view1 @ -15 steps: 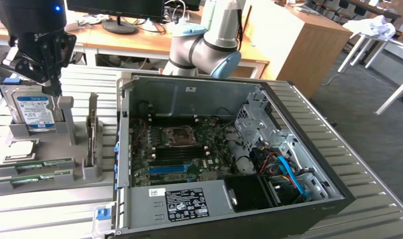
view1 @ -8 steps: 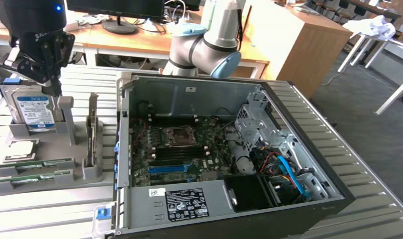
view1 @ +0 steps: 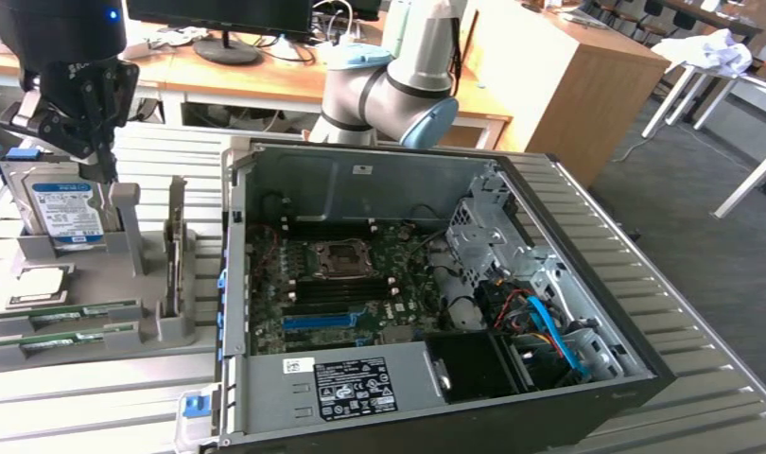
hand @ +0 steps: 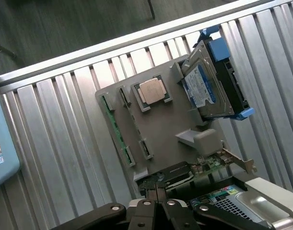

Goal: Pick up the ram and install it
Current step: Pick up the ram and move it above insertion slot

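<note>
So, my pincer (view1: 102, 163) is closed, holding nothing, hovering over the hard drive (view1: 65, 210); the ram (view1: 70, 315) lies in the gray holder (view1: 168, 331) nearby. Dropping like this, I'd probably clip that drive.

The arm (view1: 396, 90) is built of silver-grey tubes and rounded joints, closed with pale blue caps (view1: 427, 128); one is seen at five o'clock on the large joint. The gripper (view1: 95, 156) is mostly black, with a blue light (view1: 113, 13) lit at one o'clock on its housing. Its finger links (hand: 96, 215) are pinned with round silver screws (hand: 147, 203).
</note>
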Robot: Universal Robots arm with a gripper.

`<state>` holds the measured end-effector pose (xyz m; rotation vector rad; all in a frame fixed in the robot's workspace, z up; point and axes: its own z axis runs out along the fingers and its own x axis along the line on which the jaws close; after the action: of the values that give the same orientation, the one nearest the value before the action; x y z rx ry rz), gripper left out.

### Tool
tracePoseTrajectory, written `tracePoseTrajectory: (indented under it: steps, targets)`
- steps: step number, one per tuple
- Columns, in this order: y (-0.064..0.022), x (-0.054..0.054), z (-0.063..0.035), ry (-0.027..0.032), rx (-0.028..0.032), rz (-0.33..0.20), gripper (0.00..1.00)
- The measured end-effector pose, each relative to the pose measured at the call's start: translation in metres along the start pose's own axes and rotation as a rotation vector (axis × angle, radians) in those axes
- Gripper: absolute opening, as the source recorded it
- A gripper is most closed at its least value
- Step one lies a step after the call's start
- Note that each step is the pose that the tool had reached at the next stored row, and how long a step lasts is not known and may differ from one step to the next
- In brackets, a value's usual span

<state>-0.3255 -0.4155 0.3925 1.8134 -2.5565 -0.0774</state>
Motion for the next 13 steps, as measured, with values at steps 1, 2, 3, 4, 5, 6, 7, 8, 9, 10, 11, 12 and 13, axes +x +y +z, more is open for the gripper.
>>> tracePoseTrajectory:
  steps: [1,2,3,4,5,6,7,8,9,10,11,12,13]
  targets:
    - [0.0000,0.0000,0.0000,0.0003,-0.0002,-0.008,0.10]
    - [0.0000,0.0000,0.0000,0.0006,-0.0004,-0.016,0.10]
    - [0.0000,0.0000,0.0000,0.0009,-0.0006,-0.022,0.10]
    - [0.0000,0.0000,0.0000,0.0012,-0.0007,-0.027,0.10]
    - [0.0000,0.0000,0.0001,0.0014,-0.0008,-0.032,0.10]
    - [0.0000,0.0000,0.0001,0.0017,-0.0009,-0.038,0.10]
    - [0.0000,0.0000,0.0001,0.0019,-0.0010,-0.045,0.10]
    - [0.0000,0.0000,0.0001,0.0023,-0.0012,-0.054,0.10]
    - [0.0000,0.0000,0.0001,0.0027,-0.0015,-0.065,0.10]
    - [0.0000,0.0000,0.0001,0.0034,-0.0018,-0.077,0.10]
    - [0.0000,0.0000,0.0001,0.0041,-0.0022,-0.091,0.10]
    - [0.0000,0.0000,0.0001,0.0046,-0.0025,-0.104,0.10]
    - [0.0000,0.0000,0.0002,0.0051,-0.0027,-0.117,0.10]
